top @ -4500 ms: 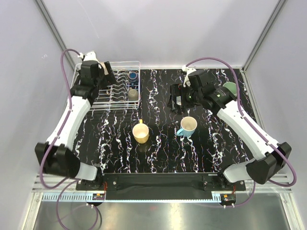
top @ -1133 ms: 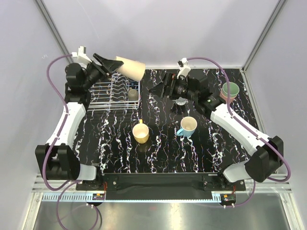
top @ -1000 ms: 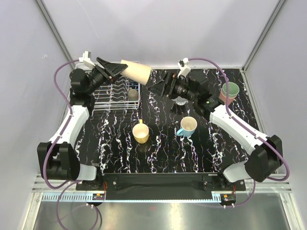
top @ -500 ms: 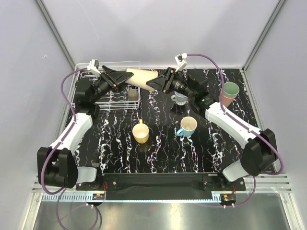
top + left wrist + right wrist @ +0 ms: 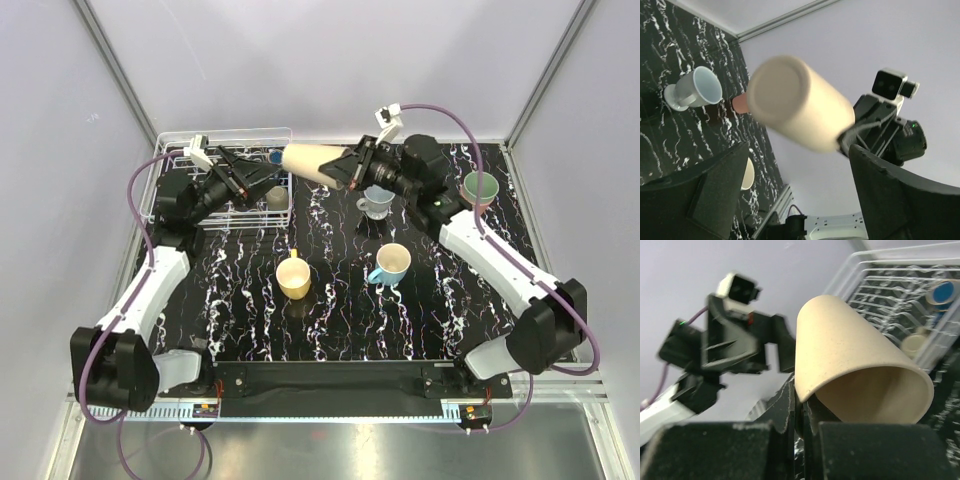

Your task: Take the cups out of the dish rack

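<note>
The tan tumbler (image 5: 312, 163) hangs on its side above the table's far edge, right of the dish rack (image 5: 172, 205). My right gripper (image 5: 346, 171) is shut on its rim, one finger inside and one outside (image 5: 790, 405). In the left wrist view the tumbler (image 5: 800, 110) shows its base, apart from my fingers (image 5: 715, 195). My left gripper (image 5: 268, 180) stands open just left of it, holding nothing. A navy cup (image 5: 275, 157) and a grey-brown cup (image 5: 277, 199) sit in the rack's right end.
On the black marbled table stand a yellow mug (image 5: 293, 277), a cyan mug with a cream inside (image 5: 390, 264) and a pale blue mug (image 5: 376, 201). A green tumbler (image 5: 477, 188) stands at the far right. Grey walls enclose the table.
The left gripper carried the tan tumbler up from the rack to the right gripper. The right gripper shut on its rim; the left gripper opened.
</note>
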Robot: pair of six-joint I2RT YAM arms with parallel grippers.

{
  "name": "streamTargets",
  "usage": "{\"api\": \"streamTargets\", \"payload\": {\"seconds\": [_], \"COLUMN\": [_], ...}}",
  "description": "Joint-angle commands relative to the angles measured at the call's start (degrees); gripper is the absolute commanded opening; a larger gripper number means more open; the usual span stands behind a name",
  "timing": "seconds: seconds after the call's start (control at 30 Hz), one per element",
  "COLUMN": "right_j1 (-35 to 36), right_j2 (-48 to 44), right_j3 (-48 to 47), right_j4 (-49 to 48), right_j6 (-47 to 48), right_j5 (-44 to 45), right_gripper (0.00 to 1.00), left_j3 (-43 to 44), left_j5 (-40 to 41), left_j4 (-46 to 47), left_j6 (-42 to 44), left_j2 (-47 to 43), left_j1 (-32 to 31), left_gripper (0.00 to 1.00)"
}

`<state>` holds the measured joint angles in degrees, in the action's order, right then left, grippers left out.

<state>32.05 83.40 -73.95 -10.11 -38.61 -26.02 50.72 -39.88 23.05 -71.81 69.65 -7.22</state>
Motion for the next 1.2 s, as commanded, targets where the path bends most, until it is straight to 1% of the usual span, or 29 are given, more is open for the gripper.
{"api": "streamTargets", "payload": {"seconds": [0.0,0.03,0.1,0.13,0.17,0.2,0.23,0.27,0.3,0.33,0.37,0.4,0.43,0.53,0.7,0.73,0.83,0.9,1.03,1.17], "right_j1": [-3.0,-4.2,-5.2,-6.0,-6.5,-7.0,-7.4,-8.1,-8.4,-8.8,-9.3,-9.9,-10.4,-13.1,-19.5,-21.7,-25.1,-26.2,-28.1,-30.1], "right_j2": [-2.9,-3.0,-2.8,-2.4,-2.0,-1.7,-1.1,-0.3,0.3,1.2,1.9,2.7,4.7,8.8,15.4,17.6,21.7,23.9,27.7,28.8], "right_j3": [-5.0,-6.5,-9.7,-11.1,-12.7,-16.2,-18.2,-20.2,-23.9,-25.8,-27.8,-32.0,-34.2,-42.6,-54.5,-55.9,-60.8,-63.8,-64.5,-63.6], "right_j4": [11.1,15.7,20.6,26.4,29.8,36.7,40.3,43.7,47.0,52.9,55.8,58.7,64.3,73.0,81.1,83.2,86.9,89.5,90.9,90.7], "right_j6": [6.2,7.4,9.3,12.1,13.7,16.7,18.2,19.6,21.1,23.9,25.2,26.3,28.3,31.4,33.4,33.4,33.5,33.7,34.4,35.0], "right_j5": [5.2,5.6,7.0,7.6,8.5,10.5,12.2,14.2,18.2,20.7,23.2,27.9,29.6,35.5,38.6,38.8,38.5,38.5,38.9,39.1], "right_gripper": [0.0,0.0,0.0,0.0,0.0,0.0,0.0,0.0,0.0,0.0,0.0,0.0,0.0,0.0,0.0,0.0,0.0,0.0,0.0,0.0], "left_j3": [4.1,4.4,5.2,5.5,6.0,7.1,7.5,7.9,8.2,8.4,8.4,8.3,8.0,7.1,5.4,5.6,6.1,6.6,6.1,5.9], "left_j5": [-0.7,-0.5,0.2,0.4,0.9,1.0,1.4,2.3,2.9,3.6,4.7,5.2,5.7,6.7,8.8,8.9,8.9,9.4,10.2,10.6], "left_j4": [-6.2,-7.4,-10.1,-11.3,-12.5,-15.4,-17.1,-18.8,-21.4,-22.7,-23.0,-25.1,-25.5,-26.8,-30.2,-30.8,-32.9,-34.2,-34.7,-34.8], "left_j6": [7.3,8.1,10.1,11.7,12.7,13.8,15.0,17.3,18.4,19.5,21.2,21.9,22.9,24.0,27.6,28.6,30.5,31.1,31.9,32.3], "left_j2": [-3.5,-3.7,-4.5,-4.9,-5.0,-5.3,-5.5,-6.0,-6.4,-7.1,-7.7,-8.1,-9.1,-11.1,-13.6,-13.8,-14.1,-14.5,-15.4,-15.4], "left_j1": [0.0,0.0,0.0,-0.1,-0.1,0.0,-0.1,0.0,0.0,0.0,0.0,0.0,0.0,-0.1,-0.2,-0.2,-0.2,-0.2,-0.2,-0.2], "left_gripper": [0.89,0.93,0.95,0.96,0.98,0.99,0.99,0.99,0.99,0.99,0.99,0.99,0.99,0.99,0.99,0.99,0.99,0.99,0.99,0.99]}}
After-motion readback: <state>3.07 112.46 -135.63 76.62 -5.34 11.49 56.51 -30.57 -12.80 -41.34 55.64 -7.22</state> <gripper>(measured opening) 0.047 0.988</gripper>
